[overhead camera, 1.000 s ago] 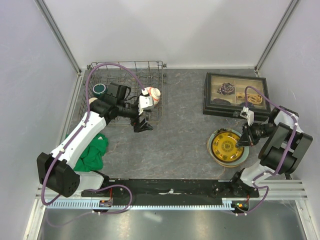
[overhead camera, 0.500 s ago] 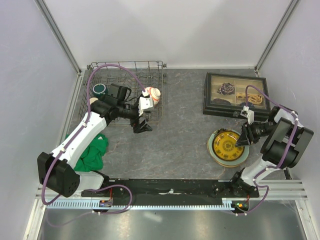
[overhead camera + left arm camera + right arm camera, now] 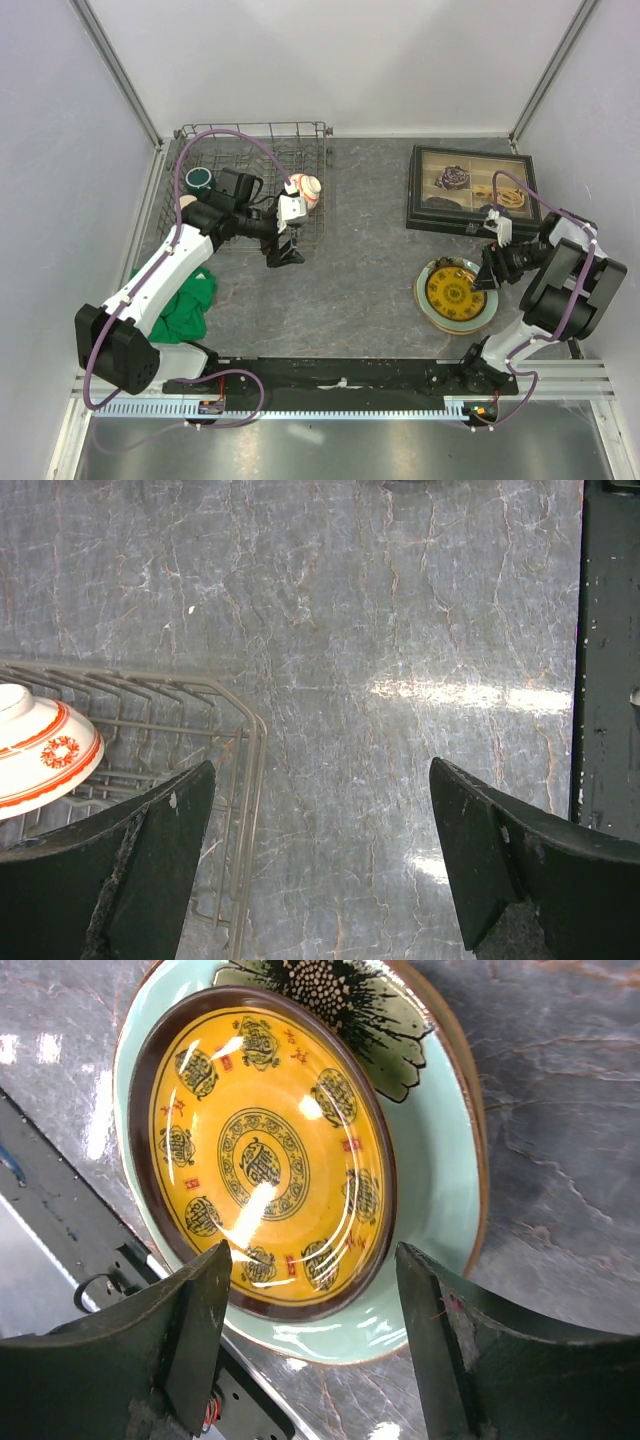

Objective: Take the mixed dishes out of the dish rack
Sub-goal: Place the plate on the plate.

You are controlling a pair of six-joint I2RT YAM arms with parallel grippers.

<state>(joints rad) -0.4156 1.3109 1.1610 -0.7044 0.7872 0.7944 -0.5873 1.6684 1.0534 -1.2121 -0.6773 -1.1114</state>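
The dish rack (image 3: 255,128) stands at the back left and holds a dark green mug (image 3: 199,180) and a small red-and-white bowl (image 3: 305,187). My left gripper (image 3: 284,250) hangs open just off the rack's near right corner, above bare table. The left wrist view shows that gripper (image 3: 320,770) with nothing between its fingers, the bowl (image 3: 40,750) and the rack rim (image 3: 255,750) to its left. At the right, the yellow-gold dish (image 3: 452,295) lies on the pale green plate (image 3: 430,316). My right gripper (image 3: 487,272) is open over the dish's edge (image 3: 265,1155); its jaws (image 3: 312,1255) stand apart from the plate (image 3: 440,1180).
A dark-framed box of trinkets (image 3: 470,190) sits at the back right, just behind the stacked plates. A green cloth (image 3: 190,300) lies under the left arm near the front left. The black base rail (image 3: 340,375) runs along the near edge.
My right gripper has opened and let go of the yellow-gold dish, which now rests on the pale green plate. The left arm has barely moved.
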